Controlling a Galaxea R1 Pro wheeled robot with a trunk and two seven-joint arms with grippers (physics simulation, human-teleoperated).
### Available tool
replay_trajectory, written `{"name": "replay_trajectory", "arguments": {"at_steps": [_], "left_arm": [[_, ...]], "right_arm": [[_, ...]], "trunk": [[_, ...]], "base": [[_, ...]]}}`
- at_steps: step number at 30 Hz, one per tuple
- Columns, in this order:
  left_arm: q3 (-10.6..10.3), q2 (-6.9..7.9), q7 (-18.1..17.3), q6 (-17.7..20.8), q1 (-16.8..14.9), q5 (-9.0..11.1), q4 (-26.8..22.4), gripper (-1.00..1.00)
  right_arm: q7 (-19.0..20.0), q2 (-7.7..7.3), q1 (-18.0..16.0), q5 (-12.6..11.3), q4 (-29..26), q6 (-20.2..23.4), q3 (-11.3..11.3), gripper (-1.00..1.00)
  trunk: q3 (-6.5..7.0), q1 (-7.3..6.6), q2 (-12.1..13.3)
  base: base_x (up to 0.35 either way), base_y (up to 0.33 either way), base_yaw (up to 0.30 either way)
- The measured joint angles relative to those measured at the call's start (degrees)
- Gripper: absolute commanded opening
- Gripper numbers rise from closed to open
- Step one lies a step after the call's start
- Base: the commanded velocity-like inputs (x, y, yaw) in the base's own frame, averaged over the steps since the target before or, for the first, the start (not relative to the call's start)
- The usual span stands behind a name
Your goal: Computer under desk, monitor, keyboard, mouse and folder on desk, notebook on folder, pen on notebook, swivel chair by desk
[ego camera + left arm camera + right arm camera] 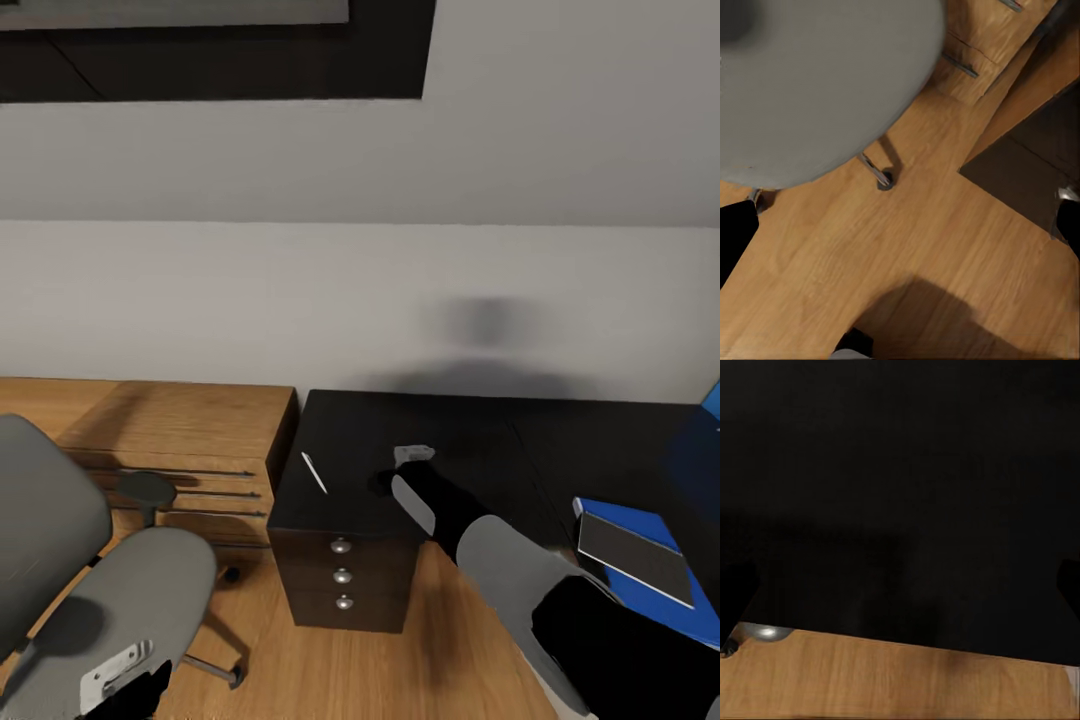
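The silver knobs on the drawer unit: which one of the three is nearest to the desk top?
The top knob, directly under the black desk top. The middle knob and the bottom knob sit below it in one vertical line.

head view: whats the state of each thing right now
pen: lying flat on the desk, apart from the notebook
notebook: stacked on the folder
drawer unit: drawers closed
swivel chair: seat bare, beside the desk
right gripper: over the desk, holding nothing visible
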Motion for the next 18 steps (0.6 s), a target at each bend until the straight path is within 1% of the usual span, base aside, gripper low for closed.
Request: {"name": "replay_trajectory", "arguments": {"at_steps": [1,3,4,5,6,7,9,10,14,18], "left_arm": [[-0.1,0.00,0.1,0.1,0.0,0.0,-1.4,1.00],[-0.4,-0.05,0.4,0.4,0.0,0.0,-6.7,1.00],[-0.4,-0.10,0.5,0.7,0.0,0.0,-8.1,1.00],[-0.4,-0.15,0.7,1.2,0.0,0.0,-9.3,1.00],[-0.5,-0.26,0.9,2.9,0.0,0.1,-11.1,1.00],[-0.5,-0.30,1.0,4.0,0.0,0.1,-11.7,1.00],[-0.5,-0.53,1.3,8.3,0.1,0.2,-13.1,1.00],[-0.5,-0.90,1.6,10.7,0.1,0.4,-13.8,1.00],[-0.5,-1.28,1.7,11.6,-0.1,0.4,-14.0,1.00],[-0.4,-1.32,1.7,11.8,-1.9,0.4,-14.1,1.00]], "right_arm": [[0.0,0.00,0.0,0.0,0.0,0.0,0.4,1.00],[0.0,0.00,0.1,0.0,-0.1,0.1,1.2,1.00],[0.0,0.00,0.1,0.0,-0.1,0.1,1.4,1.00],[-0.1,0.00,0.1,0.0,-0.1,0.1,1.5,1.00],[-0.1,0.00,0.1,0.0,-0.1,0.2,1.7,1.00],[-0.1,0.00,0.1,0.0,-0.1,0.2,1.7,1.00],[-0.1,0.00,0.1,0.0,-0.1,0.3,2.4,1.00],[-0.1,0.00,0.1,0.0,-0.2,0.3,3.7,1.00],[-0.1,0.00,0.1,0.0,-0.3,0.3,4.3,1.00],[-0.1,0.00,0.1,0.1,-0.3,0.3,4.4,1.00]], "trunk": [[-0.08,0.00,0.0],[-0.22,0.00,0.0],[-0.30,0.00,0.0],[-0.37,0.00,0.0],[-0.44,0.00,0.0],[-0.52,0.00,0.0],[-0.67,0.00,0.0],[-0.74,0.00,0.0],[-1.04,0.00,0.0],[-1.33,0.00,0.0]], "base": [[0.000,0.000,0.172],[0.000,0.000,0.172],[0.000,0.000,0.172],[0.000,0.000,0.172],[0.000,0.000,0.172],[0.000,0.000,0.172],[0.000,0.000,0.172],[0.000,0.000,0.172],[0.000,0.000,0.172],[0.000,0.000,0.172]]}}
